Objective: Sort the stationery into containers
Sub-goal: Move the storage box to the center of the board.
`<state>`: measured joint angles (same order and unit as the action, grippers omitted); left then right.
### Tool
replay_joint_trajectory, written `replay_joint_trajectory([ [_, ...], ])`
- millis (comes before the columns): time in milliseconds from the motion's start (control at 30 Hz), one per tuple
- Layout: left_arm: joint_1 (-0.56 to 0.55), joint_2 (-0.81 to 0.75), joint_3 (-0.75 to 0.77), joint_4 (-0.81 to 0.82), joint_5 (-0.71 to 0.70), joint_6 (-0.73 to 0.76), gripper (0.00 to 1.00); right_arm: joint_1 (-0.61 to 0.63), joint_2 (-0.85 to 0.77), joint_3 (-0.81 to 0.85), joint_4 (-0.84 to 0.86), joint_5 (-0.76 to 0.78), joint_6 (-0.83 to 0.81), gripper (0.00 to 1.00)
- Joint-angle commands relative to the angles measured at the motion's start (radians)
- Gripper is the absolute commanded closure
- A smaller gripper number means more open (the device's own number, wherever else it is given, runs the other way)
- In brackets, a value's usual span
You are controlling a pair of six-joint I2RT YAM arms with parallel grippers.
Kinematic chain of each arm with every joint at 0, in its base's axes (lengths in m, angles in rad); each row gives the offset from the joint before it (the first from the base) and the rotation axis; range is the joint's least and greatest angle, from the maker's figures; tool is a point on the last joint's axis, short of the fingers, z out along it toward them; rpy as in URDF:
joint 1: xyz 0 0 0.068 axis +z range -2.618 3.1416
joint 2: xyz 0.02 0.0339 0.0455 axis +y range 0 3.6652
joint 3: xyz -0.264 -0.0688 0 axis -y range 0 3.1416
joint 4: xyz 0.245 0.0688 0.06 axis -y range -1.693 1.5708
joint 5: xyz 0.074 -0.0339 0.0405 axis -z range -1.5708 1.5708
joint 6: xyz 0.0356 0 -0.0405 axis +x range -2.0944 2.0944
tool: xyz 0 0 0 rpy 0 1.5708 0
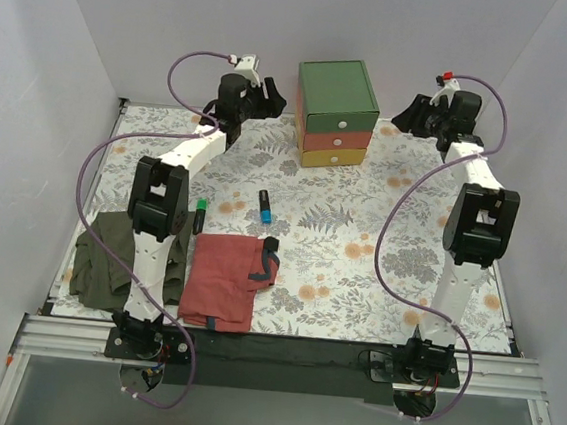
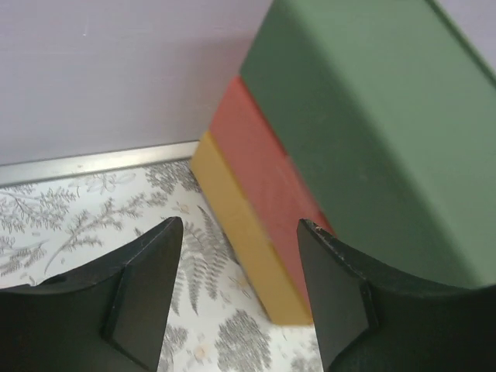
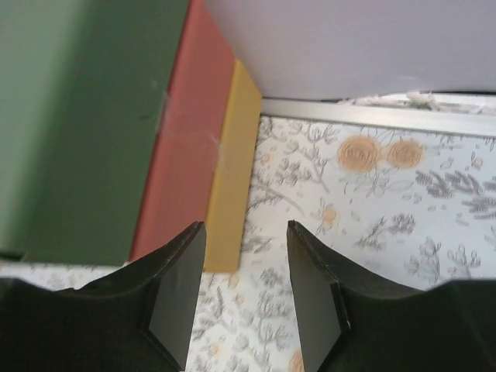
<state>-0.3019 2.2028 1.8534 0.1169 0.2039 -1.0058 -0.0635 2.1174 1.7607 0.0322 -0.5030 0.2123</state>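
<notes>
green-capped black marker [image 1: 201, 215] and blue marker [image 1: 264, 208] lay near-to-far, well back from the empty, parted left gripper [image 2: 237, 248] and right gripper [image 3: 246, 240], nearer the left

The green chest [image 1: 337, 112] blocks the tabletop's [image 1: 398, 274] 12 o'clock edge, near the back wall [image 1: 282, 22]. The left claw [image 2: 240, 232] and right claw [image 3: 244, 232], both spread and empty, sit just beside it at its 9 and 3 o'clock. From its 6 o'clock a bare strip runs toward the blue marker [image 1: 264, 207], green-capped marker [image 1: 201, 215] and red cloth [image 1: 222, 282]. The olive cloth [image 1: 98, 265] fills 8 o'clock.
</notes>
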Motion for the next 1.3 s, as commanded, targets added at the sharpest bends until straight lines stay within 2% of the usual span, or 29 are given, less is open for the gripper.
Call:
replay_joint_trajectory([
  [0, -0.009, 0.122, 0.098, 0.102, -0.121, -0.005, 0.46, 0.027, 0.137, 0.187, 0.055, 0.043, 0.019, 0.45],
  [100, -0.013, 0.237, 0.225, 0.142, -0.24, 0.002, 0.58, 0.05, 0.243, 0.313, 0.087, 0.054, 0.027, 0.45],
  [167, -0.016, 0.317, 0.301, 0.17, -0.27, 0.041, 0.67, 0.062, 0.318, 0.367, 0.112, 0.069, 0.033, 0.45],
  [267, -0.019, 0.392, 0.365, 0.176, -0.287, 0.055, 0.74, 0.123, 0.403, 0.46, 0.144, 0.104, 0.038, 0.43],
  [433, -0.049, 0.475, 0.432, 0.196, -0.242, 0.076, 0.77, 0.188, 0.469, 0.507, 0.187, 0.107, 0.055, 0.43],
  [700, -0.115, 0.474, 0.426, 0.225, -0.126, 0.049, 0.78, 0.249, 0.406, 0.369, 0.186, 0.047, 0.087, 0.45],
  [833, -0.132, 0.416, 0.322, 0.231, -0.084, 0.012, 0.82, 0.272, 0.359, 0.306, 0.181, 0.041, 0.09, 0.46],
  [933, -0.144, 0.341, 0.241, 0.251, 0.032, 0.018, 0.96, 0.3, 0.3, 0.229, 0.176, 0.011, 0.093, 0.48],
  [1000, -0.158, 0.28, 0.161, 0.251, 0.089, -0.002, 1.0, 0.312, 0.267, 0.155, 0.172, -0.006, 0.11, 0.49],
  [1267, -0.203, 0.042, -0.133, 0.227, 0.157, -0.024, 1.0, 0.324, 0.038, -0.156, 0.138, -0.065, 0.147, 0.51],
])
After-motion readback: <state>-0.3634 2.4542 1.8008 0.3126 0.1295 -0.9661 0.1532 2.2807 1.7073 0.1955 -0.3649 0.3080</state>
